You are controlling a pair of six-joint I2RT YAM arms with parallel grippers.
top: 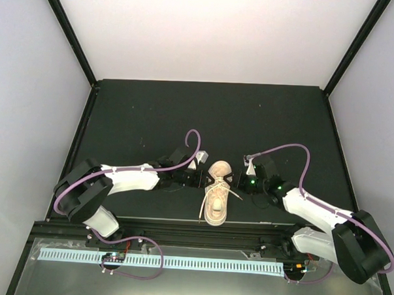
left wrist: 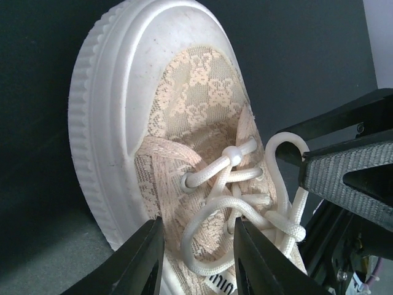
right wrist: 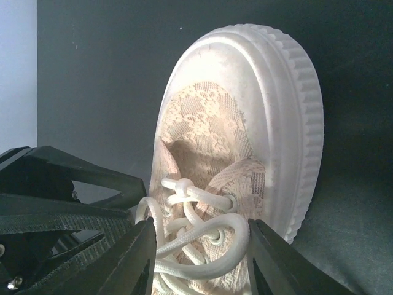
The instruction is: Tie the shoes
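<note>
White walls (top: pixel 208 30) box in the dark surface (top: pixel 153 113) on three sides, as I see it from the top camera. The sneaker (top: pixel 217 199) sits upright on its sole close to the middle of the near edge, with its heel toward that edge and its toe pointing at the far edge. Its cream laces (top: pixel 216 183) are loose. One end trails down the shoe's left side toward the near edge, and another lies out to the right on the surface.

My left pincer (top: pixel 205 179) is in against the sneaker's left side at the lacing. My right pincer (top: pixel 234 182) faces it from the other side, so the shoe lies between the two.

On the left wrist camera the left pincer (left wrist: pixel 198 224) is released. Its two fingers (left wrist: pixel 144 258) stand apart over the sneaker (left wrist: pixel 123 123), and a slack loop of the laces (left wrist: pixel 212 212) lies in the gap. I see neither pad pressing on it. The right pincer (left wrist: pixel 347 178) shows at the right of that view, just beyond a raised lace loop.

On the right wrist camera the right pincer (right wrist: pixel 200 226) is released too. Its fingers (right wrist: pixel 132 264) are wide apart, and a thick loop of the laces (right wrist: pixel 230 221) crosses between them above the sneaker (right wrist: pixel 209 123). The left pincer (right wrist: pixel 55 215) fills the lower left of that view, just beside the lacing. The ribbed white sole (right wrist: pixel 304 123) curves round the toe.
</note>
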